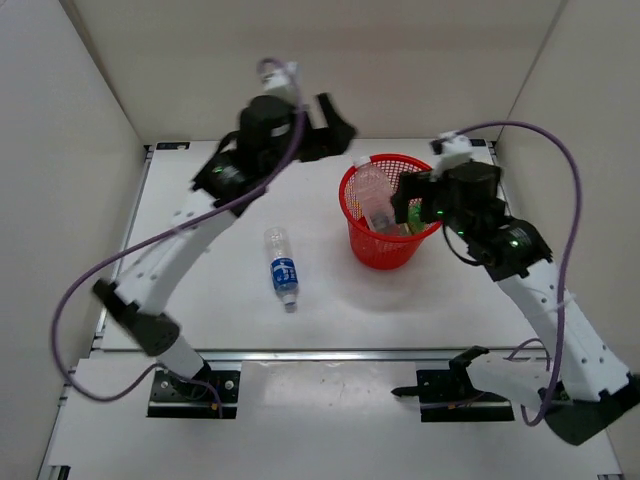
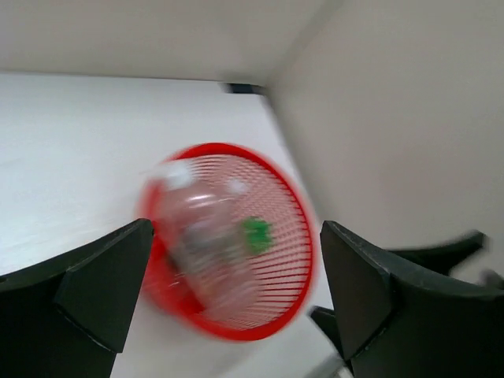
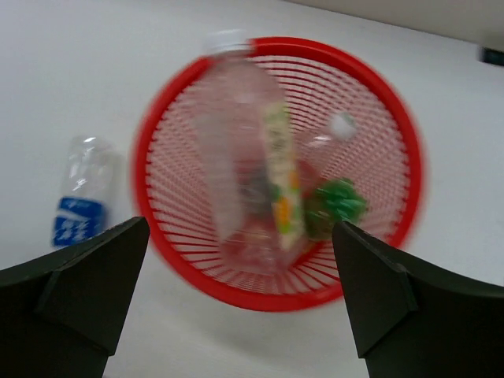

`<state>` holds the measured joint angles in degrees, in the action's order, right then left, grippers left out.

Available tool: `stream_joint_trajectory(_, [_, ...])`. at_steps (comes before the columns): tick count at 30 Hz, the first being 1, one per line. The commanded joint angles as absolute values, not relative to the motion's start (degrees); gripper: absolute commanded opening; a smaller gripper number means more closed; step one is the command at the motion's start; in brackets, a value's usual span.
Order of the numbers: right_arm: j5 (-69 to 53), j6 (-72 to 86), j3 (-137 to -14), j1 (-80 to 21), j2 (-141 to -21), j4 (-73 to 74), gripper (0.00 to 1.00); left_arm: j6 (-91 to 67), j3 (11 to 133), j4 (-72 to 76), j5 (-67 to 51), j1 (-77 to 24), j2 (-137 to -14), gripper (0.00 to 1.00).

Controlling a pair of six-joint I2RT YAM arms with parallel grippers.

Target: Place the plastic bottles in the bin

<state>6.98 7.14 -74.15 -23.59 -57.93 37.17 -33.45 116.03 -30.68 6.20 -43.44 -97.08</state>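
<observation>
Presently: three bottles [image 3: 246, 150], as I judge, in the red bin [image 1: 372, 250]; blue-label bottle [image 1: 282, 268] outstanding, lying mid-counter [image 1: 330, 312]; my left tool [image 2: 236, 240] and right tool [image 3: 240, 236] both spread, holding nothing.

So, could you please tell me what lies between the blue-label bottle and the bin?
Nothing: the table between the bottle and the bin is bare, as the top view shows and the right wrist view confirms.

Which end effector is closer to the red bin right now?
Right. The right end effector hangs just above the right rim of the red bin, open. The left end effector is beyond the bin's far left side, apart from it.
</observation>
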Motion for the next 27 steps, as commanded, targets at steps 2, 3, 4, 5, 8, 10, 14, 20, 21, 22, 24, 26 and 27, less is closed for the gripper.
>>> stream_joint_trajectory(2, [14.7,3.3,-80.9,-46.3,-67.8,32.8,0.99,-37.7,91.2,-40.2,13.7,-29.5,-76.8,0.98])
stream_joint_trajectory(3, [12.2,2.8,-82.0,-48.8,-71.0,32.4,0.99,-39.3,84.9,-43.0,14.2,-24.2,-74.3,0.99])
stream_joint_trajectory(4, [10.2,4.7,-84.4,-49.5,-72.7,32.2,0.99,-39.6,78.8,-44.0,14.1,-18.9,-69.9,0.98])
stream_joint_trajectory(5, [5.7,5.4,-86.4,-49.2,-75.8,32.1,0.99,-39.2,75.8,-46.0,14.1,-16.2,-65.6,0.98])
stream_joint_trajectory(8, [-1.1,7.4,-88.2,-50.9,-83.2,30.7,0.99,-38.1,66.6,-52.5,20.1,-7.7,-58.1,0.99])
stream_joint_trajectory(10, [-1.1,7.6,-90.1,-52.6,-90.6,30.8,1.0,-38.1,64.3,-56.3,23.5,-6.9,-56.3,0.99])
stream_joint_trajectory(14, [-4.7,12.8,-95.7,-51.2,-102.9,32.2,0.99,-39.3,58.6,-62.0,24.8,-5.7,-53.5,0.98])
stream_joint_trajectory(20, [-2.6,14.5,-102.8,-50.8,-115.2,32.1,0.99,-40.4,57.6,-64.5,25.0,-6.2,-49.9,0.99])
stream_joint_trajectory(21, [-2.5,15.0,-105.1,-51.1,-118.0,32.1,1.0,-40.3,57.7,-64.3,24.9,-6.4,-49.6,0.98])
stream_joint_trajectory(22, [-1.6,14.3,-106.5,-52.0,-121.0,33.0,0.99,-40.5,57.7,-64.2,24.6,-6.2,-49.3,0.99])
stream_joint_trajectory(24, [2.7,13.7,-111.9,-53.3,-125.7,35.4,0.99,-40.3,57.5,-64.5,24.3,-6.3,-48.9,0.99])
stream_joint_trajectory(26, [6.1,13.8,-114.6,-54.1,-129.4,37.4,0.99,-40.3,57.4,-64.6,24.1,-6.3,-48.6,0.98])
stream_joint_trajectory(27, [7.4,14.2,-115.8,-54.5,-131.3,38.1,0.97,-40.4,57.3,-64.8,24.0,-6.5,-49.0,0.99])
